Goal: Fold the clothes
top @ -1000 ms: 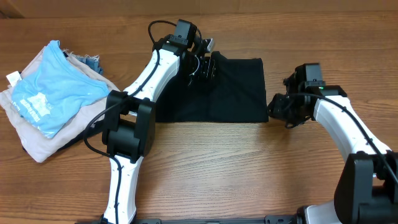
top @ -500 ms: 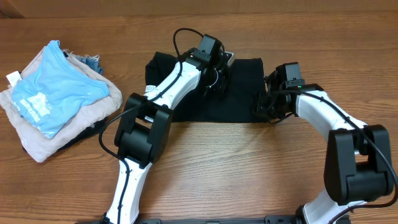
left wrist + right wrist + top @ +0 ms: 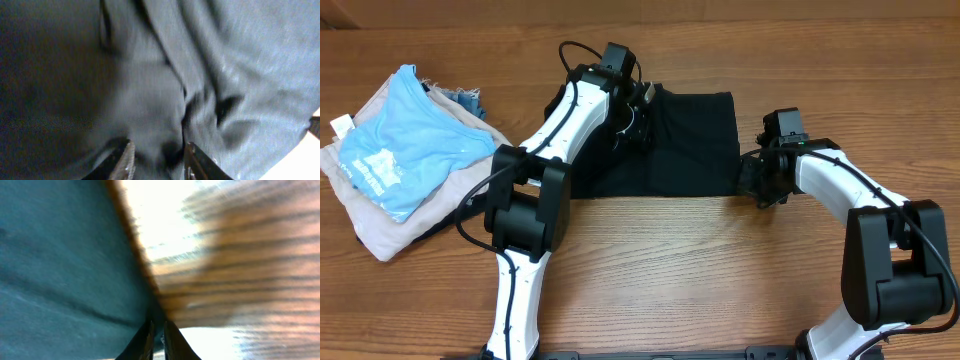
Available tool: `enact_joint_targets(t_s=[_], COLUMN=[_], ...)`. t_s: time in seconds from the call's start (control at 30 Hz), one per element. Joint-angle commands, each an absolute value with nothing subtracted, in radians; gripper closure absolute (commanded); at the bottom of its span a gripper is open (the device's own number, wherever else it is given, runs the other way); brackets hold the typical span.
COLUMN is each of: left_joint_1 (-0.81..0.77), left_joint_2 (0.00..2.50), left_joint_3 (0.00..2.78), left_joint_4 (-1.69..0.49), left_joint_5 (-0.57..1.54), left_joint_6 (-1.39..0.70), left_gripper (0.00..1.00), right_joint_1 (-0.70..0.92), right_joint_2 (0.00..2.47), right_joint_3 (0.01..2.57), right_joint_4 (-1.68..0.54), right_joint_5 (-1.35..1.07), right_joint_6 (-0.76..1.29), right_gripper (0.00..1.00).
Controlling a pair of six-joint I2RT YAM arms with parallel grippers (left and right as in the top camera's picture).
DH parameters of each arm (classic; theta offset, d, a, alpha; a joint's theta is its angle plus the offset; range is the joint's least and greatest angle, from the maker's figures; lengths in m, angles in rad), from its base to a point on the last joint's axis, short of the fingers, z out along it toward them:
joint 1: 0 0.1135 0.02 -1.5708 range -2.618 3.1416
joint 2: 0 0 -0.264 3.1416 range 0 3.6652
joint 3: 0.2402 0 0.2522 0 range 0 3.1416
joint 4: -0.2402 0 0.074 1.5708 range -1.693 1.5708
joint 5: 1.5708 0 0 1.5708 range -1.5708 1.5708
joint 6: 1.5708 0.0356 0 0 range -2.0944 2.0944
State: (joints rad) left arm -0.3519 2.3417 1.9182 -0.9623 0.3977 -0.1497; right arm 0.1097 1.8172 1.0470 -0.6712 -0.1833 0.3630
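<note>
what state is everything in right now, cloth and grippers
black shirt, flat on the table in a rough rectangle, wrinkled in places
left gripper, open, fingers apart over the wrinkles
right gripper, shut on the shirt's right edge
light blue garment, folded, on top of the beige one
beige garment, folded, underneath

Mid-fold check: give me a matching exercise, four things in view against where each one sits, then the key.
Things:
1 black shirt
2 light blue garment
3 left pincer
4 right pincer

Places:
A on top of the beige garment, far left
B at the shirt's right edge
C spread flat, centre of the overhead view
D over the shirt's rumpled middle

Pairs: 1-C, 2-A, 3-D, 4-B
</note>
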Motion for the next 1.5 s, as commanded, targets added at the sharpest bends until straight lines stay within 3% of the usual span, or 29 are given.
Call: enact_joint_targets(t_s=[0.0, 0.07, 0.1, 0.2, 0.27, 0.3, 0.43, 0.53, 0.63, 0.83, 0.97, 1.03, 1.13, 1.3, 1.47], left_joint_1=[-0.350, -0.336, -0.319, -0.293, -0.271, -0.253, -0.183, -0.133, -0.116, -0.116, -0.117, -0.118, -0.118, -0.117, -0.119], left_joint_2=[2.324, 2.302, 2.275, 2.229, 2.202, 2.190, 2.188, 2.188, 2.188, 2.188, 2.188, 2.188, 2.188, 2.188, 2.188], left_joint_3=[2.014, 2.085, 2.147, 2.243, 2.275, 2.280, 2.267, 2.265, 2.265, 2.264, 2.253, 2.225, 2.109, 1.863, 1.673], left_joint_4=[-1.030, -1.056, -1.071, -1.108, -1.135, -1.159, -1.242, -1.280, -1.300, -1.316, -1.344, -1.348, -1.324, -1.174, -0.992], left_joint_5=[0.391, 0.393, 0.398, 0.384, 0.362, 0.355, 0.355, 0.356, 0.354, 0.323, 0.295, 0.294, 0.269, 0.270, 0.289], left_joint_6=[-0.137, -0.131, -0.131, -0.131, -0.131, -0.141, -0.234, -0.263, -0.261, -0.258, -0.259, -0.259, -0.270, -0.285, -0.229], left_gripper=[0.62, 0.60, 0.57, 0.40, 0.34, 0.34, 0.43, 0.40, 0.30, 0.23, 0.21, 0.20, 0.21, 0.19, 0.18], right_joint_1=[0.078, 0.062, 0.059, 0.059, 0.066, 0.078, 0.119, 0.125, 0.124, 0.121, 0.110, 0.110, 0.110, 0.110, 0.110], right_joint_2=[1.761, 1.705, 1.674, 1.665, 1.679, 1.699, 1.779, 1.847, 1.922, 1.975, 1.975, 1.965, 1.896, 1.671, 1.555], right_joint_3=[1.082, 1.117, 1.140, 1.152, 1.151, 1.151, 1.151, 1.151, 1.151, 1.150, 1.150, 1.153, 1.154, 1.161, 1.161], right_joint_4=[-0.698, -0.698, -0.697, -0.674, -0.634, -0.596, -0.522, -0.525, -0.592, -0.757, -0.806, -0.800, -0.783, -0.784, -0.790], right_joint_5=[-0.183, -0.240, -0.272, -0.351, -0.378, -0.381, -0.380, -0.366, -0.258, 0.088, 0.086, 0.004, -0.059, -0.063, -0.077], right_joint_6=[0.316, 0.222, 0.206, 0.205, 0.204, 0.204, 0.204, 0.205, 0.227, 0.416, 0.460, 0.414, 0.403, 0.366, 0.366], right_gripper=[0.87, 0.73, 0.58, 0.52, 0.51, 0.52, 0.85, 0.87, 0.96, 0.96, 0.95, 0.81, 0.47, 0.27, 0.24])
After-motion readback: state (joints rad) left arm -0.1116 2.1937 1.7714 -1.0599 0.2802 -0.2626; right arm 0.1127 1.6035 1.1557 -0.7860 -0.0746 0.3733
